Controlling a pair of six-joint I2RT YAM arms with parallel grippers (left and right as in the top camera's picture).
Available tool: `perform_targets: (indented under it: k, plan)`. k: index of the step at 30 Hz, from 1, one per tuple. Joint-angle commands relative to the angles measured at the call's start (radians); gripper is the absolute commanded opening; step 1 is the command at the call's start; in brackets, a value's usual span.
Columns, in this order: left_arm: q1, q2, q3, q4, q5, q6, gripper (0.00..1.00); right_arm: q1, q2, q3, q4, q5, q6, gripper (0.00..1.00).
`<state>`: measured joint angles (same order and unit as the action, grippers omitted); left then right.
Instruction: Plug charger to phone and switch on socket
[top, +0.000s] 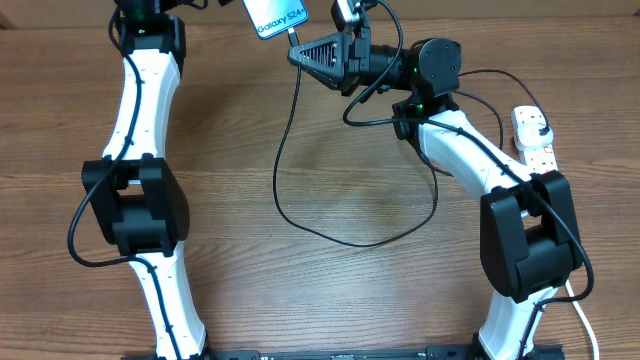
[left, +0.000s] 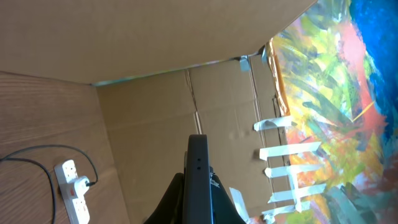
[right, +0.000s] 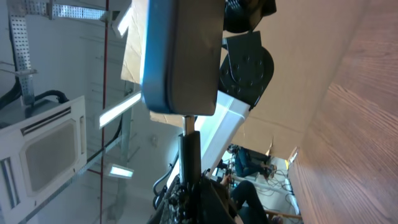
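Note:
The phone (top: 275, 17), with a light blue screen and dark text, is held up off the table at the top edge. My left gripper (left: 198, 208) is shut on it; the phone shows edge-on there (left: 198, 168). My right gripper (top: 303, 52) is shut on the charger's connector end (right: 189, 155). The connector's metal tip (right: 186, 123) meets the phone's end (right: 180, 56). The thin black charger cable (top: 300, 215) loops across the table to a plug (top: 541, 131) seated in the socket (top: 535, 140), a white power strip at the right edge. The strip also shows in the left wrist view (left: 71, 190).
Cardboard walls (left: 186, 37) stand behind the table. The strip's thick white cord (top: 585, 325) runs off at the lower right. The cable loop lies over the middle of the wooden table (top: 230, 200). Both arm bases (top: 140, 205) stand near the front.

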<state>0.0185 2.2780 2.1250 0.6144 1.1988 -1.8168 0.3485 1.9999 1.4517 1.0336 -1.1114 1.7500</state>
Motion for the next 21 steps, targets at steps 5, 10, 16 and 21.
perform_targets:
  k: [5,10,16,21]
  plan:
    - [-0.014,-0.038,0.018,0.008,0.007,-0.016,0.04,0.000,-0.023,0.016,0.008,0.007,-0.003,0.04]
    - [-0.016,-0.038,0.018,0.008,0.023,-0.016,0.04,0.000,-0.023,0.016,0.005,0.007,-0.004,0.04]
    - [-0.021,-0.038,0.018,0.008,0.019,-0.016,0.04,0.006,-0.023,0.016,0.005,0.006,-0.004,0.04]
    - [-0.021,-0.038,0.018,0.008,0.018,-0.016,0.04,0.011,-0.023,0.014,-0.072,-0.002,-0.049,0.04]
